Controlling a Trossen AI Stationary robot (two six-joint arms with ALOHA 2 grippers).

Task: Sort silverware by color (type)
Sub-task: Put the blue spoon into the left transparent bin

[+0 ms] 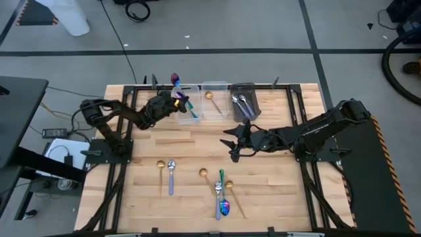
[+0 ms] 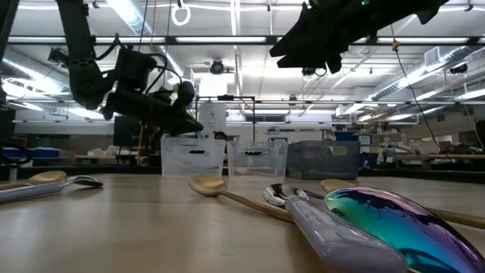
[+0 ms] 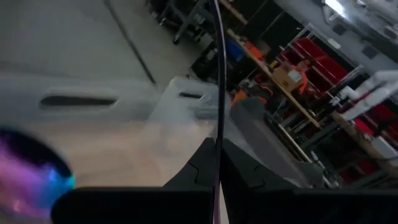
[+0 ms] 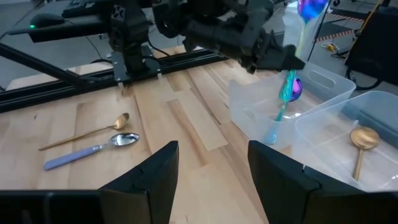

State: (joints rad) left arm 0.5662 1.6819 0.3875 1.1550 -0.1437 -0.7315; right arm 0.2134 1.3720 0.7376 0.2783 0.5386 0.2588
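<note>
The left gripper point(image 1: 176, 99) is positioned above the left clear bin point(image 1: 187, 105) at the far edge of the desk point(image 1: 184, 151), with its fingers closed on the thin handle of an iridescent utensil point(image 1: 175, 80), which stands upright with its blue-purple head pointing up. A second iridescent utensil with a teal handle point(image 1: 191, 108) leans inside the same bin. The middle clear bin point(image 1: 215, 99), just beside it, contains one gold spoon point(image 1: 210, 99). The dark grey bin point(image 1: 245, 100), next along the far edge, contains two silver spoons point(image 1: 241, 104). The right gripper point(image 1: 234, 141) hovers over the middle of the desk, nearer the far edge than the near one, with its fingers partly open and nothing between them; the right wrist view confirms the open gap. Unsorted silverware remains on the near half of the desk. Toward the near left lie a gold spoon point(image 1: 160, 172) and, just beside it, a silver spoon with a pale lilac handle point(image 1: 171, 174), both roughly parallel. Toward the near middle lies a loose cluster: a gold spoon point(image 1: 206, 178), a silver spoon with a pale handle point(image 1: 218, 197), a teal-handled iridescent spoon point(image 1: 225, 208) and another gold utensil point(image 1: 233, 196), several of them overlapping or touching. In the low view the iridescent spoon bowl point(image 2: 394, 220) sits closest to the near edge.
</note>
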